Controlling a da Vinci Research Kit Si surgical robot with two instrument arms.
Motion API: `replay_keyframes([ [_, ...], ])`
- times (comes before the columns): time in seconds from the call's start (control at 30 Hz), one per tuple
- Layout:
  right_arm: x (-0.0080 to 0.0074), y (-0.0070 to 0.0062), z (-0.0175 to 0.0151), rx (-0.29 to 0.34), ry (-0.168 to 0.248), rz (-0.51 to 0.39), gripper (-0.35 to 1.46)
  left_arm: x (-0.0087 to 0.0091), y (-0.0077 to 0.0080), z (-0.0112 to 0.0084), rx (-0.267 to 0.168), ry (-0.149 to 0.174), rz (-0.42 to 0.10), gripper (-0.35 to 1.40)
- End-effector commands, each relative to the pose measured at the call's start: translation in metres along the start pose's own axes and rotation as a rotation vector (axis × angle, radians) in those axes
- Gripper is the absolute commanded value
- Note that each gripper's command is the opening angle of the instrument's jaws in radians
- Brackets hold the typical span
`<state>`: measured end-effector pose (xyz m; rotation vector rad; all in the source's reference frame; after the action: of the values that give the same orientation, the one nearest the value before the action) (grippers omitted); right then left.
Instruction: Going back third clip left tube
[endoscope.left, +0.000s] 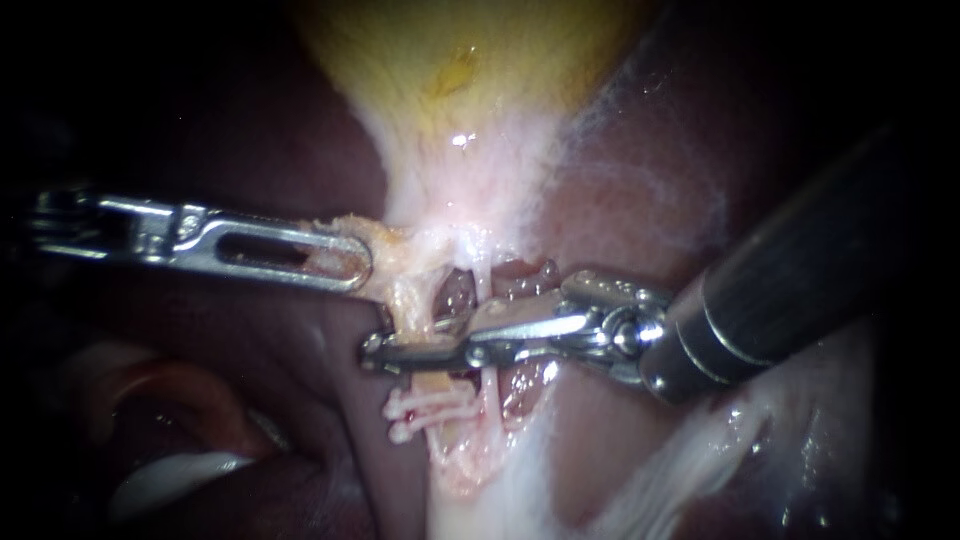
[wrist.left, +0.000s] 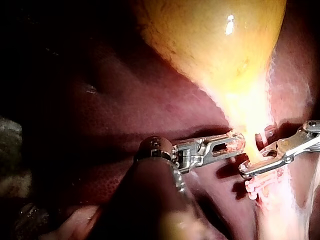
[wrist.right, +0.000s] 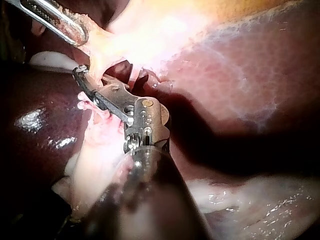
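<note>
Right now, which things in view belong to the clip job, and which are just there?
In the job: left tube; clips on it; right instrument at it; left instrument, jaws shut on tissue.
Just there: gallbladder; liver; right tube.

The left tool (endoscope.left: 352, 264), clamped on pale tissue (endoscope.left: 400, 248), and the right tool (endoscope.left: 385, 350) lay across the tubes (endoscope.left: 412, 305), with only a narrow gap between them. Clips (endoscope.left: 425, 408) blocked the way just below, and the liver (endoscope.left: 640, 210) walled both sides.
</note>
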<state>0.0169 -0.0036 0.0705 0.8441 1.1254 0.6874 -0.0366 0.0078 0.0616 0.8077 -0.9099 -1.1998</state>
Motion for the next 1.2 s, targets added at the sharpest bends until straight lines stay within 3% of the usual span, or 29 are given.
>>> replay_keyframes([
  [0.03, 0.0, 0.0, 0.0, 0.003, 0.004, -0.005, -0.35, 0.0, 0.0, 0.0, -0.001, 0.0, 0.0, -0.35],
  [0.2, 0.0001, -0.0001, 0.0001, 0.009, 0.011, -0.064, -0.35, 0.0, -0.0001, 0.0, -0.001, 0.0, 0.0, -0.35],
  [0.3, 0.0002, -0.0001, 0.0006, 0.015, 0.039, -0.152, 0.28, 0.0, -0.0001, 0.0, -0.001, 0.0, 0.0, -0.35],
  [0.33, 0.0003, 0.0, 0.001, 0.015, 0.04, -0.199, 0.41, 0.0, -0.0001, 0.0, -0.001, 0.0, 0.0, -0.35],
  [0.4, 0.0005, 0.0001, 0.0017, 0.012, 0.038, -0.24, 0.49, 0.0, -0.0001, -0.0001, -0.001, 0.0, 0.0, -0.35],
  [0.5, 0.0002, -0.0001, 0.002, 0.001, 0.037, -0.307, 0.5, 0.0, -0.0001, -0.0001, -0.001, 0.0, 0.0, -0.35],
  [0.83, -0.0007, -0.0006, 0.0004, 0.01, 0.029, -0.381, 0.5, 0.0001, -0.0001, -0.0001, -0.001, 0.0, 0.0, -0.35],
  [1.2, -0.0014, 0.0001, -0.0052, -0.013, 0.032, -0.443, 0.5, 0.0001, 0.0, -0.0003, 0.0, 0.001, 0.001, -0.35],
])
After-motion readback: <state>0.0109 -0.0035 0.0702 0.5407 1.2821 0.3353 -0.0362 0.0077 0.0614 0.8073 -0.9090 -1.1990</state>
